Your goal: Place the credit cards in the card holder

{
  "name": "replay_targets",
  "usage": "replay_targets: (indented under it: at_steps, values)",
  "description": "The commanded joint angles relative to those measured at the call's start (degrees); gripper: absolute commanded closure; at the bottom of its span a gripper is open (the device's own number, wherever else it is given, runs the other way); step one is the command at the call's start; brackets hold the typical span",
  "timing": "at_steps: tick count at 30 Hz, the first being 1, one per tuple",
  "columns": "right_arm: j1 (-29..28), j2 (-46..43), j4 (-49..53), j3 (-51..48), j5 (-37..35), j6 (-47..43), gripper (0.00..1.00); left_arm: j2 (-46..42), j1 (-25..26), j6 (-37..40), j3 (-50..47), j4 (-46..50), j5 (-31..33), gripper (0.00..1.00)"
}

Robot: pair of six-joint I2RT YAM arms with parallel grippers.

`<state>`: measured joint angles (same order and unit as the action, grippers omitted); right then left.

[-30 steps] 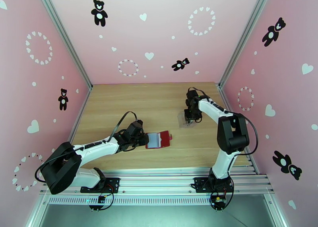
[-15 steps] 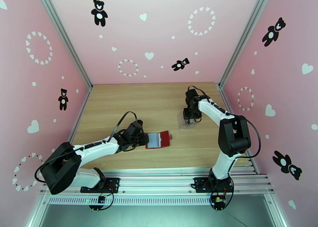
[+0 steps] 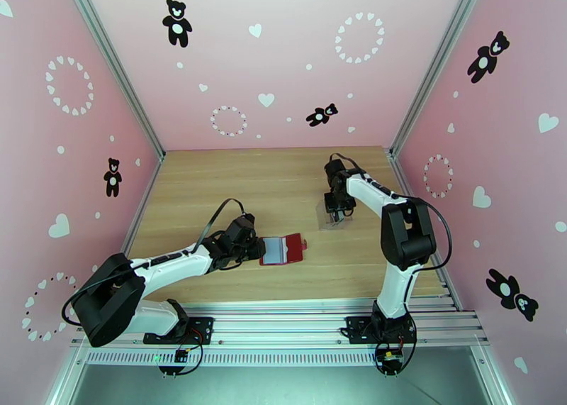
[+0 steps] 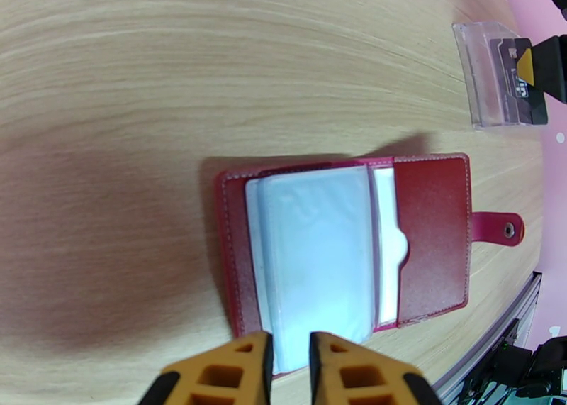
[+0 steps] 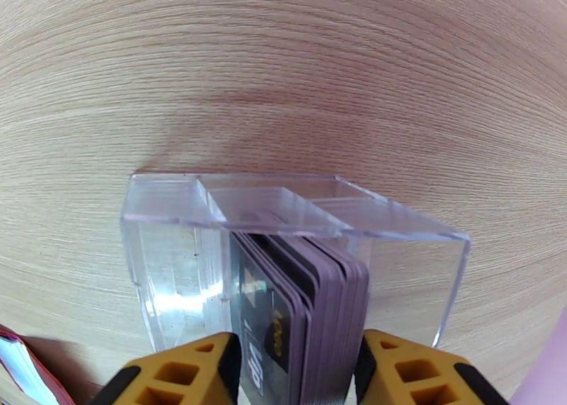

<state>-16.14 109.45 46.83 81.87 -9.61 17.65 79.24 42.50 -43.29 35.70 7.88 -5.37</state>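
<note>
The left arm (image 3: 170, 261) lies low across the wooden table (image 3: 234, 179), elbow near its base and forearm stretched toward the centre. The left gripper (image 4: 287, 350) has its jaws narrowed on the near edge of the clear inner sleeves of the card holder (image 4: 354, 250). The dark red holder lies open and flat at mid-table, its snap tab (image 4: 496, 228) pointing right.

Just beyond it to the right stands a clear plastic case (image 5: 170, 257) holding the credit cards (image 5: 312, 307) upright in a stack. The front card bears a yellow emblem and white lettering, too cropped to read.

The right arm (image 3: 400, 240) rises from its base, folds at the elbow and reaches back-left, wrist turned down over the case. The right gripper (image 5: 294, 371) straddles the stack, one finger on each side. Whether it presses the cards cannot be told.
</note>
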Motion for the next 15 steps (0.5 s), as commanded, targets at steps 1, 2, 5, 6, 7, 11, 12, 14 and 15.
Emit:
replay_targets:
  at_steps: [1, 2, 5, 6, 7, 11, 12, 14, 15]
  values:
    - [0.15, 1.62, 1.86, 1.31, -3.4, 0.81, 0.53, 0.07, -0.35, -0.12, -0.63, -1.2, -0.7, 0.78]
    - [0.15, 1.44, 1.95, 1.35, -3.91, 0.95, 0.53, 0.12, -0.36, -0.12, -0.63, -1.08, -0.62, 0.78]
    - [0.15, 1.12, 2.28, 1.42, -5.19, 0.88, 0.53, 0.08, -0.39, -0.17, -0.72, -1.08, -0.57, 0.78]
    - [0.15, 1.12, 2.47, 1.52, -5.84, 0.81, 0.53, 0.12, -0.34, -0.14, -0.72, -1.18, -0.58, 0.78]
    - [0.14, 1.25, 2.56, 1.59, -6.05, 0.8, 0.53, 0.22, -0.33, -0.2, -0.72, -1.22, -0.69, 0.78]
    - [0.15, 2.0, 2.5, 1.58, -4.66, 0.73, 0.53, 0.8, -0.35, -0.14, -0.64, -1.53, -0.85, 0.78]
    - [0.15, 2.07, 2.4, 1.48, -4.85, 0.78, 0.53, 0.83, -0.34, -0.24, -0.58, -1.61, -0.87, 0.78]
    - [0.15, 1.91, 2.56, 1.59, -5.46, 0.76, 0.53, 0.91, -0.39, -0.27, -0.55, -1.71, -1.04, 0.78]
    - [0.15, 1.76, 2.63, 1.62, -5.63, 0.76, 0.53, 0.86, -0.34, -0.26, -0.58, -1.7, -0.94, 0.78]
